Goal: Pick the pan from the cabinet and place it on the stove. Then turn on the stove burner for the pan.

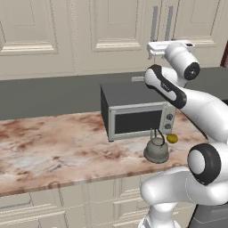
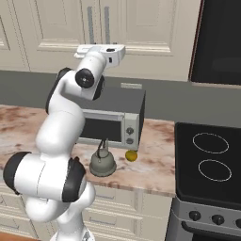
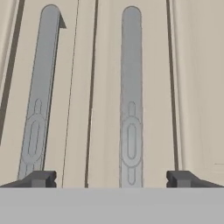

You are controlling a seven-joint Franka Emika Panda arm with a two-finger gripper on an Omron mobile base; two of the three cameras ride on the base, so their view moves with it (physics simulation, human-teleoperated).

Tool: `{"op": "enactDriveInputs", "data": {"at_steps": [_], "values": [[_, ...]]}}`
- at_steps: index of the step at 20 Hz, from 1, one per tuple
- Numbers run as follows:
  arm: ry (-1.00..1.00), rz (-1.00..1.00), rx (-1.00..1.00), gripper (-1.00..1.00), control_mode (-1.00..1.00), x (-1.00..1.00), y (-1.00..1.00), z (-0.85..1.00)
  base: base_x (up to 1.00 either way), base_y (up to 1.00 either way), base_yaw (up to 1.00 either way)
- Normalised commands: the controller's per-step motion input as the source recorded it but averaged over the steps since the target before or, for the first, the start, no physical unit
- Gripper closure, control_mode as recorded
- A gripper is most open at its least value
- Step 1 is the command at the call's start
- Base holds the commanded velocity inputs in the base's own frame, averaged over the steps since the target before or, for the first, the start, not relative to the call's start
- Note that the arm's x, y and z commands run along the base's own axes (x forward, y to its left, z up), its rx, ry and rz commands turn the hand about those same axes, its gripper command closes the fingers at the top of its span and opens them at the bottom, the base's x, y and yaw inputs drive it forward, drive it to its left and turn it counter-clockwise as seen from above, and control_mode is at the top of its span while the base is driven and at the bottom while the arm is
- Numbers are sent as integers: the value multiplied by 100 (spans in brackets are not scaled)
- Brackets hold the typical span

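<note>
Facing the cabinet head-on, the gripper stands with its jaws spread as wide as they go and nothing between them; in the hand view the two dark fingertips sit far apart at roughly 7 and 5 o'clock. Ahead of them run two long silver bar handles, the left handle rising toward 11 o'clock and the right handle standing almost straight up toward 12 o'clock, with the seam between the closed doors running between them. In the left base view the hand is raised at about 2 o'clock, close to the cabinet's lower door edge, above the grey microwave. On the marbled counter, just in front of the microwave, sits the grey kettle, with a small yellow object beside it at its 2 o'clock. In the right base view the stove lies at 4 o'clock, its white rings bare. The cabinet doors are shut, so the pan cannot be seen.
</note>
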Motion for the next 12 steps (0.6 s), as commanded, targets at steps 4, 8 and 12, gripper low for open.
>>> {"op": "enactDriveInputs", "data": {"at_steps": [4, 8, 12], "values": [[0, 2, 0, -100, -100, 22, -20, 0, 0, 0, 0], [0, 4, 0, -100, -100, 22, -32, 0, 0, 0, 0], [0, 4, 0, -100, -100, 22, -27, 0, 0, 0, 0]]}}
